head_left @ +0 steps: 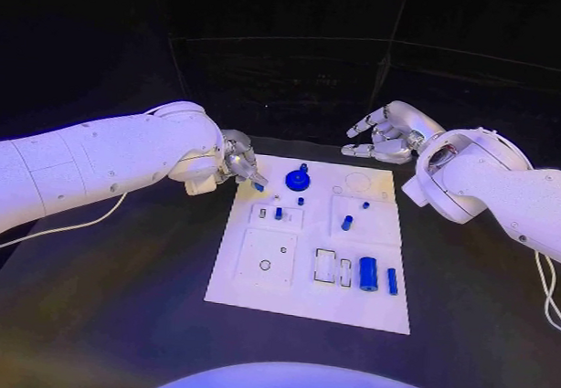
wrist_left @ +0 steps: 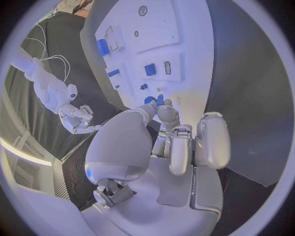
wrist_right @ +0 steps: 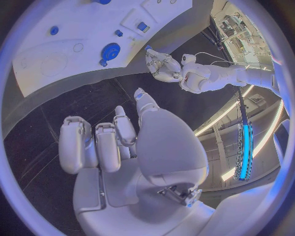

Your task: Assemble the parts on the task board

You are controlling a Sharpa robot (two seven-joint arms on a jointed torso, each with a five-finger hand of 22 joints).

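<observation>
The white task board (head_left: 253, 283) lies mid-table. My left hand (head_left: 237, 163) hovers over its far left corner and pinches a small blue part (head_left: 257, 186) between thumb and a finger; the left wrist view shows that part (wrist_left: 151, 100) at the fingertips. A round blue gear (head_left: 298, 179) sits just beside it on the board. Small blue pegs (head_left: 347, 223) stand in the middle. A blue cylinder (head_left: 369, 273) and a slim blue bar (head_left: 392, 280) lie at the near right. My right hand (head_left: 389, 133) hangs beyond the far right corner, fingers loosely bent and apart, holding nothing.
Black table (head_left: 99, 306) surrounds the board on all sides. A white cable (head_left: 53, 227) trails under my left arm, another (head_left: 549, 300) under my right arm. Recesses and outlined slots (head_left: 265, 264) mark the board's near half.
</observation>
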